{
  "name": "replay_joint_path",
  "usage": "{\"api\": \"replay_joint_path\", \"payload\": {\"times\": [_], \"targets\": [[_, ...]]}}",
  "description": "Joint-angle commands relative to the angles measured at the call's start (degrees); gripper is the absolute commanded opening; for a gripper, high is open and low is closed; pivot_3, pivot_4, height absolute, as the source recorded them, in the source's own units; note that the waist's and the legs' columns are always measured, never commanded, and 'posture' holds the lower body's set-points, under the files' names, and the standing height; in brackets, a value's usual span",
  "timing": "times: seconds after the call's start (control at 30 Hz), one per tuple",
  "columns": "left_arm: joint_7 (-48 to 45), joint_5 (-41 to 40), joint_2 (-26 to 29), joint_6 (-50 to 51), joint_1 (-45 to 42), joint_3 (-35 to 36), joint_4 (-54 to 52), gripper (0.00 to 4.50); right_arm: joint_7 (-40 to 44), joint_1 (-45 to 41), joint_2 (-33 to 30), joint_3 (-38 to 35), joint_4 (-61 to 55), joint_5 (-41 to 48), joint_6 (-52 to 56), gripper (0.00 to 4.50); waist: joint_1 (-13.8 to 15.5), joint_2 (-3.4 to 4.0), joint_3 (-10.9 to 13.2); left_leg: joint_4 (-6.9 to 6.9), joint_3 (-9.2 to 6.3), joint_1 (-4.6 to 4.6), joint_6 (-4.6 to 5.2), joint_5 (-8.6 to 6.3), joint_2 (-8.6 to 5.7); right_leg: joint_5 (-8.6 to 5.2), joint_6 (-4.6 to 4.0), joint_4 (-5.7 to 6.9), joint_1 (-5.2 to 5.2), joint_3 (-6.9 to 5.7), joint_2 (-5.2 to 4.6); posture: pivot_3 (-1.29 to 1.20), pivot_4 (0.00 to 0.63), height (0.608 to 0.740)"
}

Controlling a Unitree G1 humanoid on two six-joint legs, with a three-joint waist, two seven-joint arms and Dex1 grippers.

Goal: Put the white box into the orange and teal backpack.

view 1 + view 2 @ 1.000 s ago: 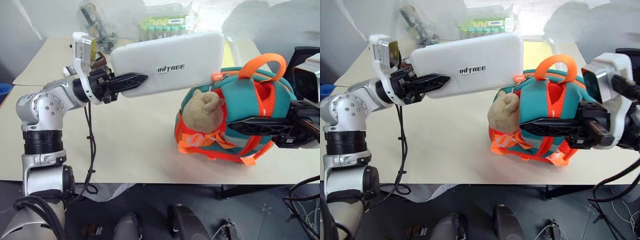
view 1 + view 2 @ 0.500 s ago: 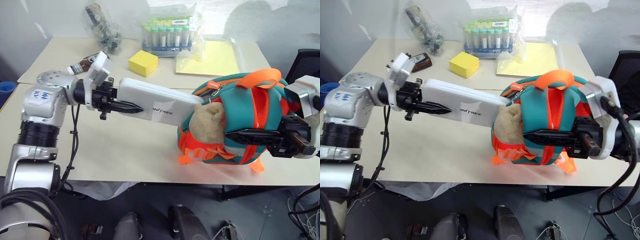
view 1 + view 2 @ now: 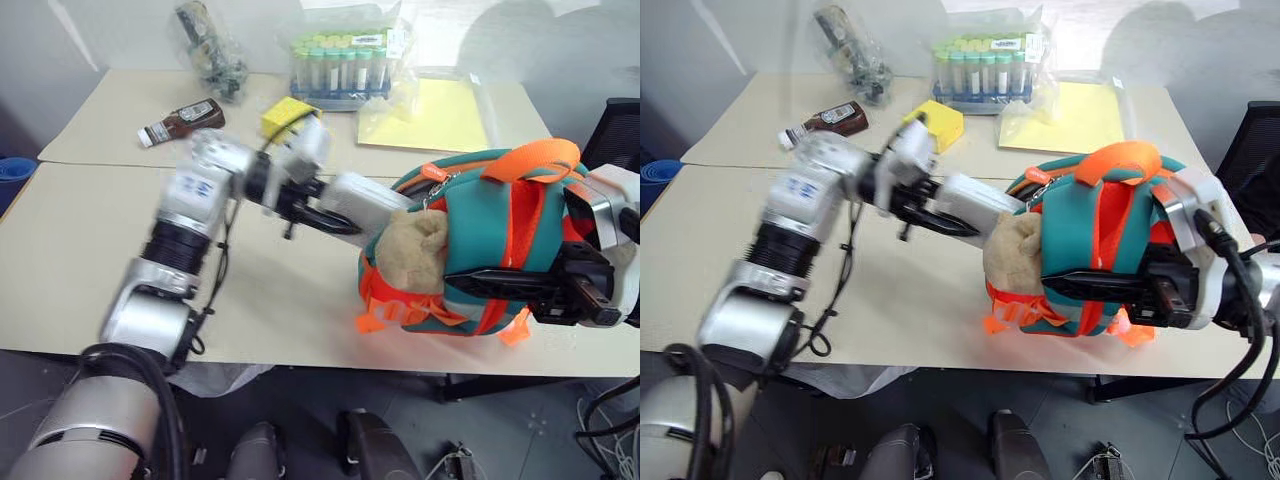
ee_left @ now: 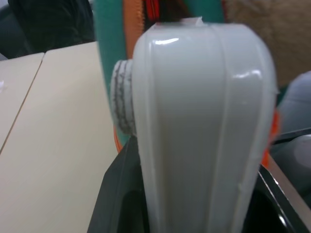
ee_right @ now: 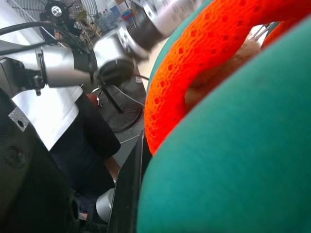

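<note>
The orange and teal backpack (image 3: 480, 240) stands at the table's right front, its tan plush piece (image 3: 415, 245) facing left. My right gripper (image 3: 470, 278) is shut on the backpack's side, one black finger (image 3: 1090, 287) lying across the teal front. The white box (image 3: 365, 198) is tilted, and its far end is inside the backpack's open top beside the plush. My left gripper (image 3: 335, 215) is shut on the box's near end. In the left wrist view the box (image 4: 204, 121) sits between the fingers, with the backpack's teal edge (image 4: 109, 58) just beyond. The right wrist view is close on the backpack's teal fabric (image 5: 243, 160).
A yellow cube (image 3: 945, 120), a bagged rack of tubes (image 3: 345, 60), a sauce bottle (image 3: 185, 118), a yellow sheet (image 3: 430, 115) and a bag of dark parts (image 3: 205, 45) lie at the back of the table (image 3: 90, 270). A black chair (image 3: 615, 135) stands at the right.
My left arm has swung right and down, rolling the white box and pushing its far end into the backpack's opening. The right gripper has sunk slightly with the backpack.
</note>
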Motion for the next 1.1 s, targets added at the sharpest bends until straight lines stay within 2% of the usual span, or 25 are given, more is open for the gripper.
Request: {"api": "replay_joint_path", "payload": {"times": [0.03, 0.1, 0.17, 0.2, 0.37, 0.47, 0.57, 0.67, 0.77, 0.9, 1.1], "targets": [[8.7, 4.2, -7.1, -3.7, -0.5, -2.6, -2.0, 1.26, -2.5, 0.5, 1.7, 0.2, -1.7, -0.6, -2.4, 0.04, 0.4, 0.0, 0.0, 0.05, 0.01, -0.05, 0.01, 0.01, -0.01, 0.02, 0.03, 0.04, -0.05, 0.04, 0.01, 0.0, 0.15, 0.74], [12.3, 5.7, -10.7, -2.3, -0.4, -3.4, -2.0, 1.26, -3.9, 1.0, 2.9, 0.7, -2.3, -1.3, -3.2, 0.04, 0.4, 0.0, 0.0, 0.06, 0.04, -0.06, 0.04, 0.03, -0.06, 0.04, 0.07, 0.05, -0.08, 0.12, 0.02, 0.0, 0.15, 0.74], [14.0, 6.6, -11.9, -1.5, -0.4, -3.3, -2.1, 1.26, -5.1, 1.3, 3.6, 1.1, -2.6, -1.8, -3.8, 0.04, 0.2, 0.0, 0.0, 0.05, 0.05, -0.04, 0.05, 0.04, -0.07, 0.05, 0.08, 0.08, -0.08, 0.18, 0.05, 0.0, 0.15, 0.74], [13.8, 6.2, -11.6, -0.3, -0.5, -2.9, -2.5, 2.0, -5.7, 1.5, 3.9, 1.3, -2.6, -2.1, -4.0, 0.0, 0.1, 0.0, 0.0, 0.04, 0.05, -0.02, 0.04, 0.07, -0.07, 0.06, 0.08, 0.12, -0.08, 0.21, 0.08, 0.0, 0.15, 0.74], [7.8, 3.2, -0.5, 2.6, 0.0, 2.2, -5.8, 3.38, -6.2, 5.2, 4.5, -0.2, -3.6, -2.7, -5.0, 0.0, -1.0, 0.01, 0.0, -0.13, 0.01, 0.09, -0.07, 0.25, -0.02, 0.1, 0.01, 0.26, -0.1, 0.21, 0.17, 0.0, 0.15, 0.74], [-0.9, -2.2, 7.4, 7.3, 0.8, 5.4, -9.6, 4.12, -6.6, 6.8, 4.5, -0.6, -3.9, -3.0, -5.7, 0.0, -1.4, 0.03, 0.0, -0.16, 0.03, 0.12, -0.16, 0.31, 0.06, 0.11, -0.02, 0.33, -0.12, 0.18, 0.21, 0.0, 0.15, 0.74], [-10.1, -9.7, 15.3, 14.7, 1.7, 8.7, -14.7, 4.12, -6.8, 7.3, 4.7, -0.2, -3.9, -3.6, -6.5, 0.0, -1.3, 0.03, 0.0, -0.15, 0.01, 0.11, -0.27, 0.37, 0.1, 0.09, -0.05, 0.36, -0.14, 0.08, 0.2, 0.0, 0.15, 0.74], [-10.1, -13.5, 17.3, 19.3, 2.0, 10.7, -17.4, 4.12, -7.1, 7.1, 4.8, 0.5, -3.6, -4.3, -7.1, 0.0, -0.8, 0.03, 0.0, -0.07, -0.01, 0.09, -0.27, 0.37, 0.08, 0.08, -0.05, 0.36, -0.13, 0.01, 0.14, 0.0, 0.15, 0.74], [-3.5, -16.0, 13.5, 23.7, 2.7, 11.0, -23.6, 4.12, -7.6, 6.4, 5.1, 1.1, -3.2, -4.2, -7.3, 0.0, 0.4, 0.03, 0.0, 0.01, -0.12, 0.07, -0.09, 0.4, -0.14, 0.09, 0.0, 0.33, -0.02, -0.06, 0.06, 0.0, 0.15, 0.74], [1.5, -14.7, 9.4, 22.8, 4.8, 8.5, -30.0, 4.12, -8.5, 5.7, 5.5, 2.3, -3.5, -4.3, -7.5, 0.0, 0.6, 0.02, 0.0, 0.06, -0.1, 0.01, 0.08, 0.33, -0.22, 0.16, 0.13, 0.16, 0.07, -0.01, 0.02, 0.0, 0.15, 0.74], [5.9, -11.9, 4.1, 20.2, 5.3, 3.9, -29.1, 4.12, -9.3, 4.2, 6.2, 3.1, -3.7, -2.8, -7.5, 0.0, 0.2, 0.03, 0.0, 0.02, -0.09, 0.12, -0.06, 0.41, -0.1, 0.17, 0.11, 0.28, 0.04, 0.07, 0.08, 0.0, 0.15, 0.74]]}}
